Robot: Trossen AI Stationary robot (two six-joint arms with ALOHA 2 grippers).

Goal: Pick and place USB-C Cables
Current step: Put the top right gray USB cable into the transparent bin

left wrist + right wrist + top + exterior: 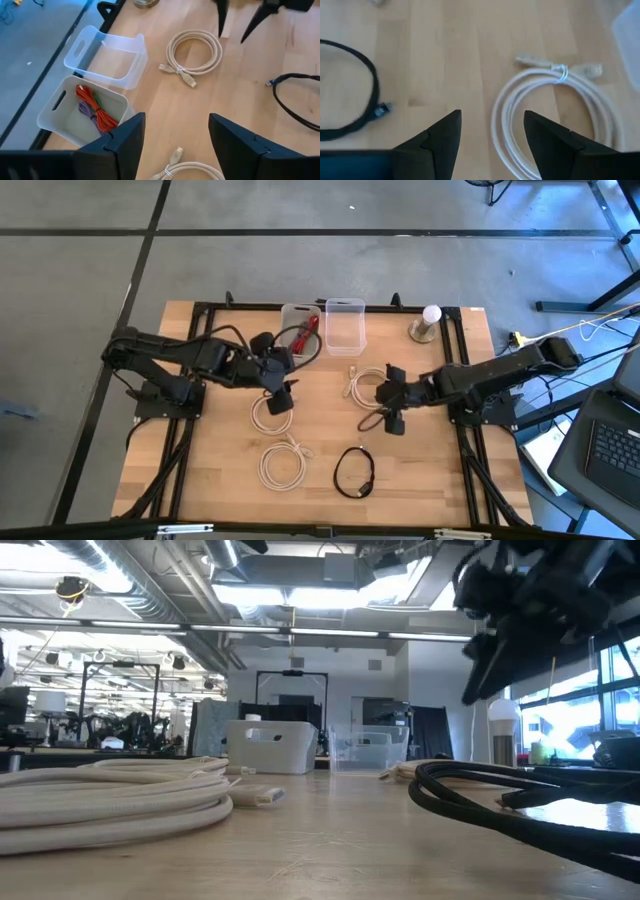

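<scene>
Three cream-white cable coils and one black coil lie loose on the wooden tabletop (210, 480). One cream coil (271, 413) sits left of centre, just under the left gripper (281, 398). A second cream coil (283, 463) lies nearer the front edge, and a third cream coil (364, 383) lies right of centre, beside the right gripper (392, 408). The black coil (354, 472) rests at the front, right of the second cream one and apart from it.

At the far edge stand two small bins side by side. The white bin (82, 111) on the left holds short red, green and purple cable bundles (92, 108); the clear bin (111, 56) next to it looks bare inside. Farther right on the far edge stands a round white-topped object (430, 320).

The left arm reaches in from the left, its fingers (121, 145) half open with nothing between them, hanging above the first cream coil. The right arm reaches in from the right, its fingers (440, 137) also half open and holding nothing, poised over the third cream coil, with the black coil off to one side.
</scene>
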